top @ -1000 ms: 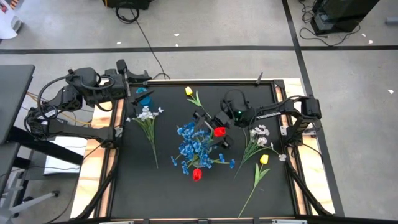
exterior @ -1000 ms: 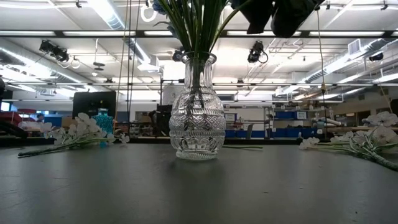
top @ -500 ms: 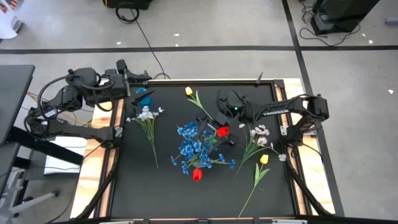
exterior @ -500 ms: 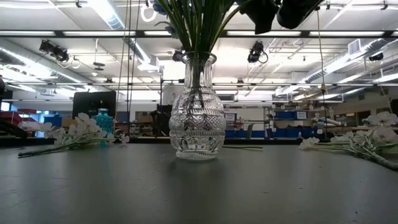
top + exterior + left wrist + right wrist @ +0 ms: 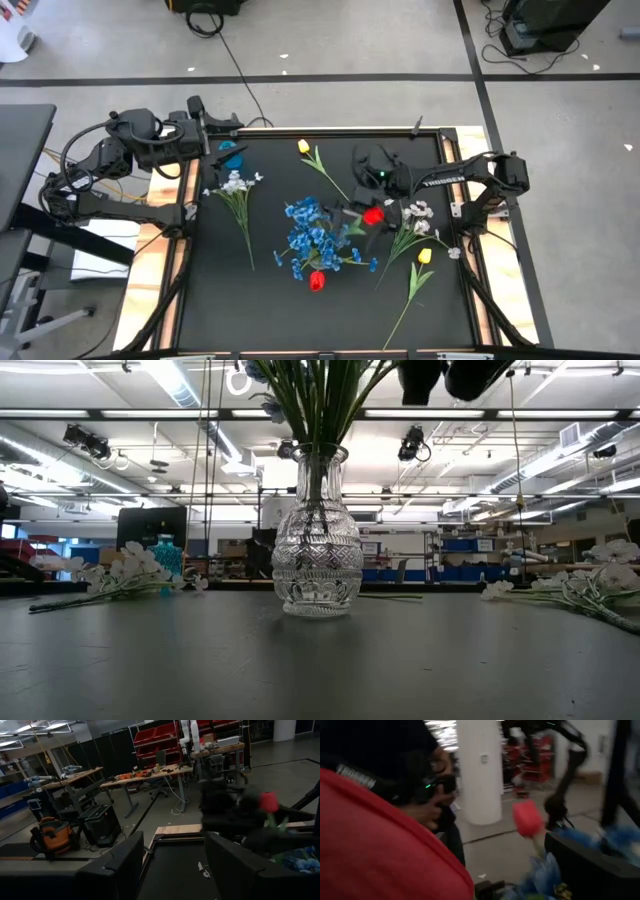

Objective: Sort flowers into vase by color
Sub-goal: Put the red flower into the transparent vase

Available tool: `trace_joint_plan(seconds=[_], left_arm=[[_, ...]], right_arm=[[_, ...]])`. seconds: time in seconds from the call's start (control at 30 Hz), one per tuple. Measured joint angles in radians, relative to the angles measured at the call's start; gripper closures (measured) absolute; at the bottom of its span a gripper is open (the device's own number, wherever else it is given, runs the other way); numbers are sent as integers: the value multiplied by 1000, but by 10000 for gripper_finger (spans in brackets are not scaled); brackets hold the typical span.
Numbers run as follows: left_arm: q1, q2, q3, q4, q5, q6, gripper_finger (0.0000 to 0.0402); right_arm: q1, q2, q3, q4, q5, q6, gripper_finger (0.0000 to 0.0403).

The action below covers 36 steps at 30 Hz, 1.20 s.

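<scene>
A cut-glass vase (image 5: 317, 550) stands mid-table with blue flowers (image 5: 310, 235) and a red tulip (image 5: 317, 281) in it. My right gripper (image 5: 347, 214) hangs open just right of the blue bunch, above the vase's height. A second red tulip (image 5: 373, 214) is at its side, head up (image 5: 269, 802) and very close to the wrist camera (image 5: 385, 845). Its stem's lower end is hidden. Yellow tulips (image 5: 304, 147) (image 5: 424, 256) and white sprigs (image 5: 235, 183) (image 5: 418, 215) lie flat on the mat. My left gripper (image 5: 172, 855) waits open at the far left corner. My right gripper stands right beside the red tulip's head (image 5: 373, 214). The head itself and the blur hide the spot, so I cannot tell whether a finger (image 5: 590, 865) touches the tulip or its stem.
A small teal vase (image 5: 232, 155) stands at the far left of the mat, near my left arm. Wooden rails (image 5: 185, 200) run along the mat's left and right sides. The near half of the mat (image 5: 330, 320) holds the yellow tulip's stem.
My right gripper has rolled and swung about at the wrist while staying near the vase. The red tulip's head beside it has shifted toward the table's right edge, from the fringe of the blue bunch to close by the right white sprig.
</scene>
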Motion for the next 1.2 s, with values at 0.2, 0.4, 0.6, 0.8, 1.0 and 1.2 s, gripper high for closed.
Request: trace_joint_plan(seconds=[0.2, 0.4, 0.6, 0.8, 1.0, 1.2], left_arm=[[0, 0, 0, 0, 0, 0, 186], [0, 0, 0, 0, 0, 0, 186], [0, 0, 0, 0, 0, 0, 186], [0, 0, 0, 0, 0, 0, 186], [0, 0, 0, 0, 0, 0, 186], [0, 0, 0, 0, 0, 0, 186]], right_arm=[[6, 0, 1, 7, 3, -93, 57], [-40, 0, 17, -2, 127, -154, 58], [-50, 0, 45, -6, 109, -96, 58], [-96, -2, 6, -74, -37, -46, 69], [-61, 0, -11, -91, -84, 13, 81], [17, 0, -11, -29, 13, 29, 85]])
